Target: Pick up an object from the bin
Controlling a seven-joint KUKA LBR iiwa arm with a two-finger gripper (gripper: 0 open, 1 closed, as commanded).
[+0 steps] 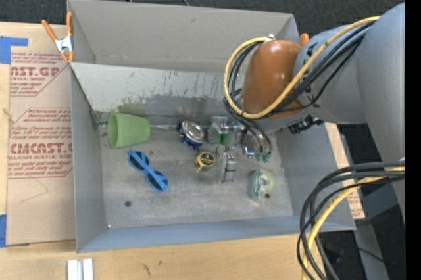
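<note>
- The grey bin (pixel 164 32) holds a few loose things scattered along the middle of its floor.
- A pale green cup (pixel 128 130) lies on its side at nine o'clock on the floor, close to the left wall, with its wide mouth facing left.
- A blue spectacle-shaped piece (pixel 148 171) lies flat at about five o'clock from the cup, near it but apart.
- A round blue-and-silver thing (pixel 191 133) sits near the floor's centre, at about twelve o'clock, close under the back wall.
- A small yellow ring (pixel 206 160) lies at five o'clock from that round thing; it is the thing nearest the gripper.
- The gripper (pixel 228 167) reaches down to the floor just right of centre, with the yellow ring just beside it at nine o'clock. I cannot tell whether the pincer is wide, narrow or clamped on anything.
- A clear, green-tinged thing (pixel 261 185) lies at four o'clock from the gripper, apart from it, towards the right wall.
- The orange cover (pixel 270 75) with looped yellow cables (pixel 231 68) stands at one o'clock above the gripper, and the grey arm (pixel 375 68) runs off at three o'clock.
</note>
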